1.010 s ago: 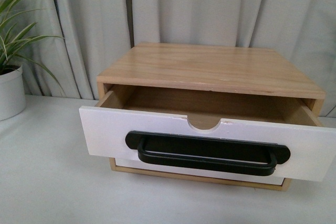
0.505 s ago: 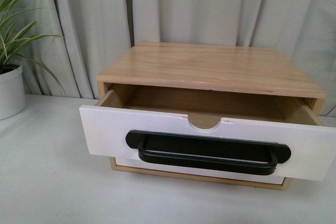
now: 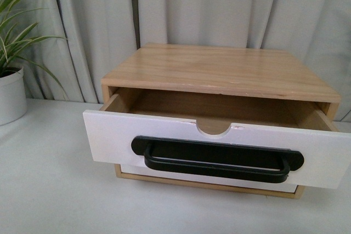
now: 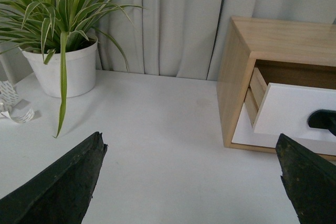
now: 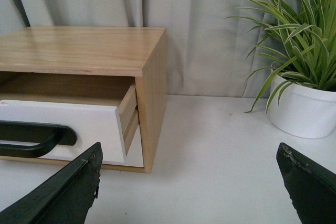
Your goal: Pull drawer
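The drawer, white-fronted with a long black bar handle and a half-round notch in its top edge, stands pulled partway out of a wooden cabinet in the front view. Its inside shows bare wood. Neither arm appears in the front view. My left gripper is open over the white table, left of the cabinet, with the drawer off to one side. My right gripper is open too, right of the cabinet, the drawer and handle beside it.
A plain white drawer front without a handle sits below the pulled drawer. A potted plant in a white pot stands at the far left; another white pot stands right of the cabinet. Grey curtains hang behind.
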You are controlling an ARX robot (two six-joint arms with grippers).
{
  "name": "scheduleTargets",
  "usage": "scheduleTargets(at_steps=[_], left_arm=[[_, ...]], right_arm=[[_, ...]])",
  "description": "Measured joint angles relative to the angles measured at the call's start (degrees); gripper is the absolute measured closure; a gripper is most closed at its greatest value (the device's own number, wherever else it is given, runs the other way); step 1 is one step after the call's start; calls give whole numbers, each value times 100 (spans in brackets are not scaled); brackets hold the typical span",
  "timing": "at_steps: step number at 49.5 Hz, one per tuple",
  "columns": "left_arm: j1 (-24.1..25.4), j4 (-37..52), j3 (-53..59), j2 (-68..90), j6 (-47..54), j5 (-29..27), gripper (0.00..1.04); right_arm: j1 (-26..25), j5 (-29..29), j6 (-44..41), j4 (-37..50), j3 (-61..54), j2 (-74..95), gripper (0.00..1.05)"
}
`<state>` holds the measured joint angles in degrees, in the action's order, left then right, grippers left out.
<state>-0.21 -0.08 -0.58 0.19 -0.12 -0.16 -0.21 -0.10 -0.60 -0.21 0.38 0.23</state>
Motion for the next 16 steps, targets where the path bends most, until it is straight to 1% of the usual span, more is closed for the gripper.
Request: scheduleTargets(at_steps=[1,16], left_arm=[[0,0,0,0,0,2,7],[0,0,0,0,0,0,6]], right_arm=[[0,0,0,0,2,0,9],[0,-2,0,0,2,0,9]])
